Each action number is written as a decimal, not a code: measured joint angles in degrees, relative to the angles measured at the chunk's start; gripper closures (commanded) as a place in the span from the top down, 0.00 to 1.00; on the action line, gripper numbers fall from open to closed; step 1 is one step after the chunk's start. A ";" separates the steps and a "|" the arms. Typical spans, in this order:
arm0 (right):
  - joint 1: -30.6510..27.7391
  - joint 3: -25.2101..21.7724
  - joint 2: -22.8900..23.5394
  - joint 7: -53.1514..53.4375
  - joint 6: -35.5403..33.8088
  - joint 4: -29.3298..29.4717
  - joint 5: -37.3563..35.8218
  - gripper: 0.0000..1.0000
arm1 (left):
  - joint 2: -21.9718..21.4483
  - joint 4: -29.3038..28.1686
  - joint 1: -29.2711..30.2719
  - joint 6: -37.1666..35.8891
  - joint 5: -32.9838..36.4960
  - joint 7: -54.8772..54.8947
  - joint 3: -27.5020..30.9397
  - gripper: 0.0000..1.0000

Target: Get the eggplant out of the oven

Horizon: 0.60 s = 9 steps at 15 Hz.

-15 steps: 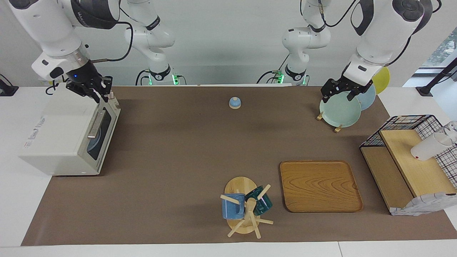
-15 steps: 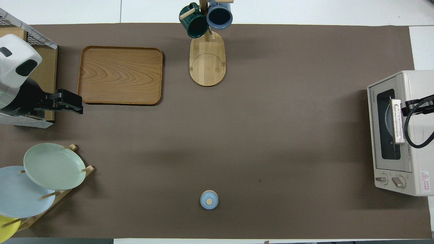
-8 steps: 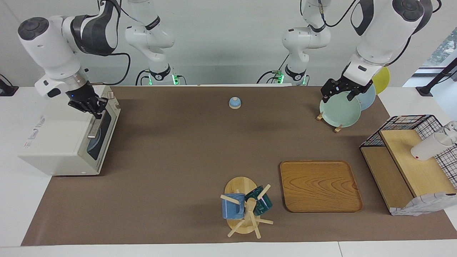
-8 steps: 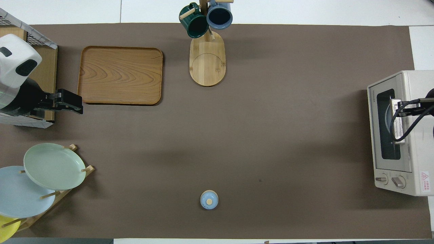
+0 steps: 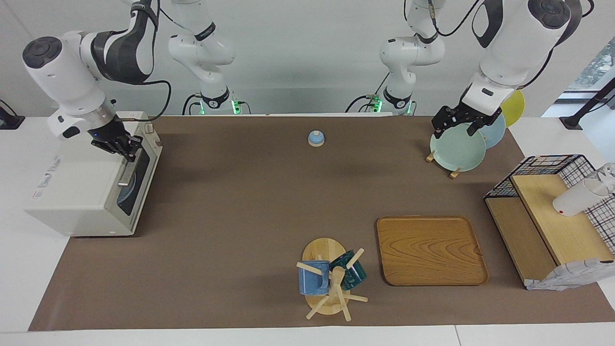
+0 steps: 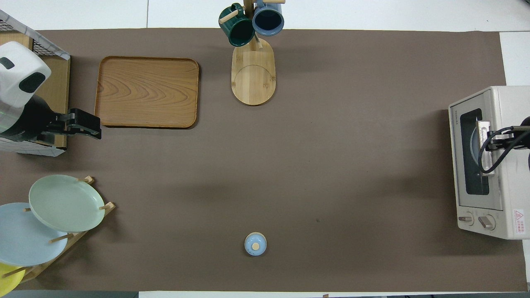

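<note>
The off-white oven (image 5: 81, 187) stands at the right arm's end of the table with its dark glass door shut; it also shows in the overhead view (image 6: 497, 165). Through the glass I see only part of a blue plate (image 5: 129, 192). The eggplant is hidden. My right gripper (image 5: 126, 148) is down at the oven's metal bar handle (image 5: 127, 169), near the middle of the handle; it also shows in the overhead view (image 6: 492, 138). My left gripper (image 5: 454, 126) is open and empty and waits in the air between the wooden tray and the plate rack.
A rack of green, blue and yellow plates (image 5: 458, 150) stands nearer the robots than the left gripper. A wooden tray (image 5: 430, 251), a mug tree (image 5: 331, 281), a small blue lidded knob (image 5: 315, 138) and a black wire basket rack (image 5: 552, 211) with a white cup also stand on the brown mat.
My right gripper has come down from over the oven's top front edge to the door handle. The left arm has not moved. The oven door stays shut.
</note>
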 measured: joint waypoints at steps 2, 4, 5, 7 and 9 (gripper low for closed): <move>-0.52 0.00 0.00 -0.03 1.11 -1.16 -0.01 0.00 | 0.00 0.00 0.00 0.01 0.00 0.00 0.00 1.00; -0.91 -0.01 0.00 -0.04 1.39 -1.91 -0.01 0.00 | 0.00 0.00 0.00 0.02 0.00 0.00 0.00 1.00; -1.00 0.00 0.00 -0.04 1.40 -2.02 -0.01 0.00 | 0.00 0.00 0.00 0.03 0.00 0.00 0.00 1.00; -1.04 0.00 -0.02 -0.04 1.45 -2.26 -0.01 0.00 | 0.00 0.00 0.00 0.03 0.00 0.00 0.00 1.00; -1.04 0.00 -0.16 -0.25 1.68 -2.46 -0.01 0.00 | 0.00 0.00 0.00 0.04 0.00 0.00 0.00 1.00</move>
